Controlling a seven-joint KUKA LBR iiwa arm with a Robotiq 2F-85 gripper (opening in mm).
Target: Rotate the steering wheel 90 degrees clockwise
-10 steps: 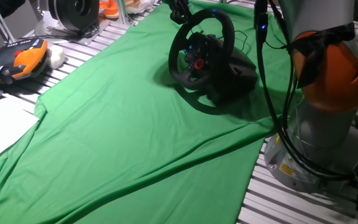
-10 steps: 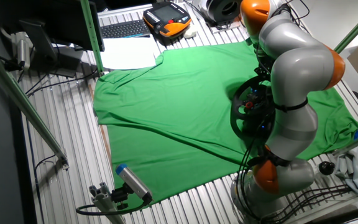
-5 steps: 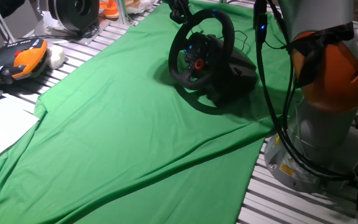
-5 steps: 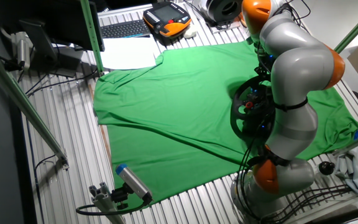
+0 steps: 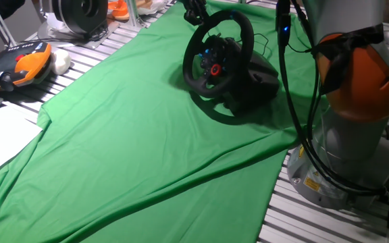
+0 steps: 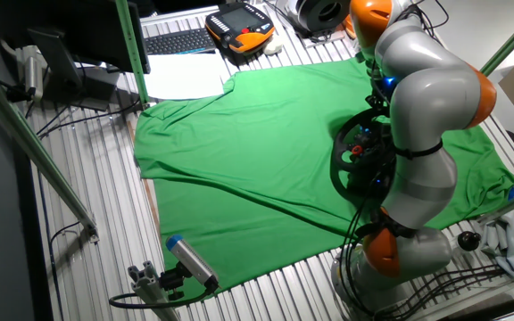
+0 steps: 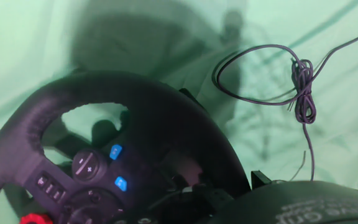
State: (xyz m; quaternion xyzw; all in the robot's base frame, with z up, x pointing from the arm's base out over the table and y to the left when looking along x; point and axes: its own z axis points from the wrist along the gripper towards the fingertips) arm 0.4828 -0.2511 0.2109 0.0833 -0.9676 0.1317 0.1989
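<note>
The arm is built of rounded silver-grey segments, separated by orange bands at the joints; a wide grey base is seen at the right of one fixed view, with a yellow label low on it; black cables are run down alongside it; a small blue light is lit on the upper cabling.
</note>
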